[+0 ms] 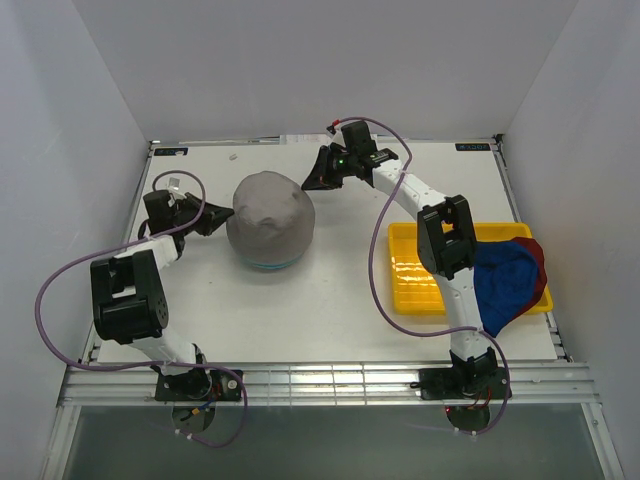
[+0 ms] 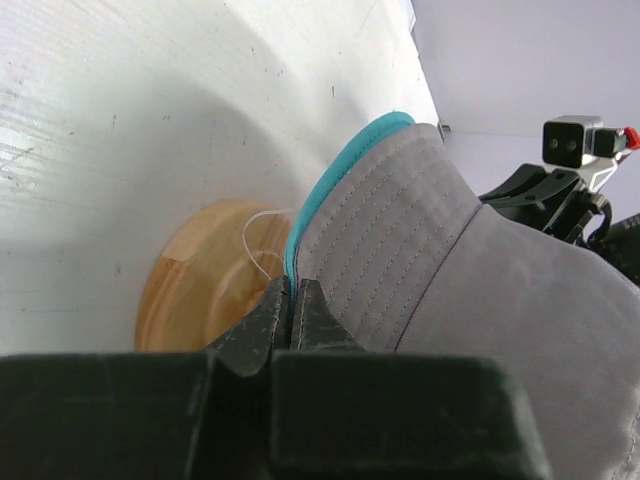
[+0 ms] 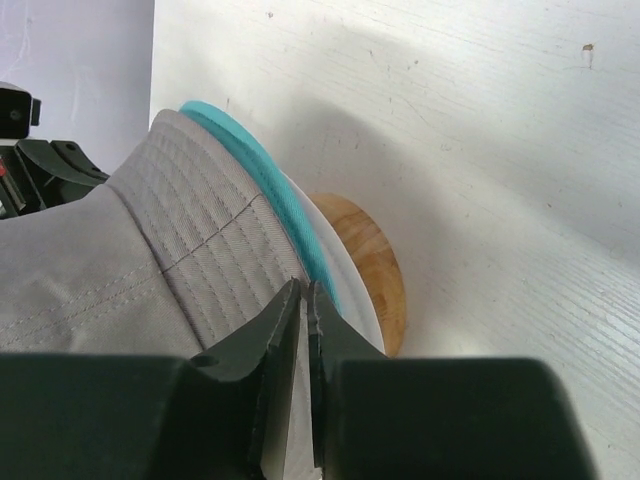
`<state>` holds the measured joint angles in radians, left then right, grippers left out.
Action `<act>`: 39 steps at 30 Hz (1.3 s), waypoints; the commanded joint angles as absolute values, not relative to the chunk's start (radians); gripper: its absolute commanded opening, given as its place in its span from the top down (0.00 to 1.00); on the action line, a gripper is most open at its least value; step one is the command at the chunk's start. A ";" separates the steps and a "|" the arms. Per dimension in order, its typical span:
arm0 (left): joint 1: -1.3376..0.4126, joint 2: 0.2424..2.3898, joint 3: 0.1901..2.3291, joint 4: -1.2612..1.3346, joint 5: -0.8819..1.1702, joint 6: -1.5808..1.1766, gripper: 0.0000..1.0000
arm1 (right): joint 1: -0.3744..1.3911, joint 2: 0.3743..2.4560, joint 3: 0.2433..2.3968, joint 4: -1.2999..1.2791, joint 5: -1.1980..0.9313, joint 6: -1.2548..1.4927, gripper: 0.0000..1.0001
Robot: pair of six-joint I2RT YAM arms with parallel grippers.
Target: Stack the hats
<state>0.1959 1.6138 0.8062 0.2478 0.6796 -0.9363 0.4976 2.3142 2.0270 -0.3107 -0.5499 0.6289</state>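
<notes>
A grey hat (image 1: pixel 270 215) sits domed over a teal hat (image 1: pixel 270 266), whose edge peeks out below, left of the table's middle. My left gripper (image 1: pixel 222 215) is at its left side, jaws shut on the grey hat's brim (image 2: pixel 400 240) beside the teal edge (image 2: pixel 340 170). My right gripper (image 1: pixel 310 180) is at its far right side, jaws shut on the grey brim (image 3: pixel 200 230), with the teal edge (image 3: pixel 260 165) just beyond. A royal blue hat (image 1: pixel 505 280) and a dark red hat (image 1: pixel 541 268) lie crumpled in the yellow tray.
The round wooden stand's base (image 2: pixel 190 290) shows under the hats, and also in the right wrist view (image 3: pixel 375 270). The yellow tray (image 1: pixel 410 275) sits at the right, under the right arm's links. White walls close in the table on three sides.
</notes>
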 commanded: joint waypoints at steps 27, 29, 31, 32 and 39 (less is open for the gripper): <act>0.192 1.499 0.838 0.020 0.512 -0.772 0.48 | 0.469 2.267 2.049 -0.376 -0.465 0.574 0.65; 0.190 1.488 0.839 0.017 0.512 -0.772 0.43 | 0.466 2.258 2.051 -0.390 -0.457 0.568 0.64; 0.190 1.479 0.841 0.011 0.512 -0.770 0.39 | 0.466 2.246 2.052 -0.399 -0.449 0.558 0.63; 0.190 1.470 0.841 0.009 0.508 -0.769 0.38 | 0.465 2.241 2.054 -0.413 -0.437 0.555 0.62; 0.195 1.428 0.885 -0.043 0.489 -0.758 0.34 | 0.460 2.182 2.102 -0.527 -0.365 0.512 0.60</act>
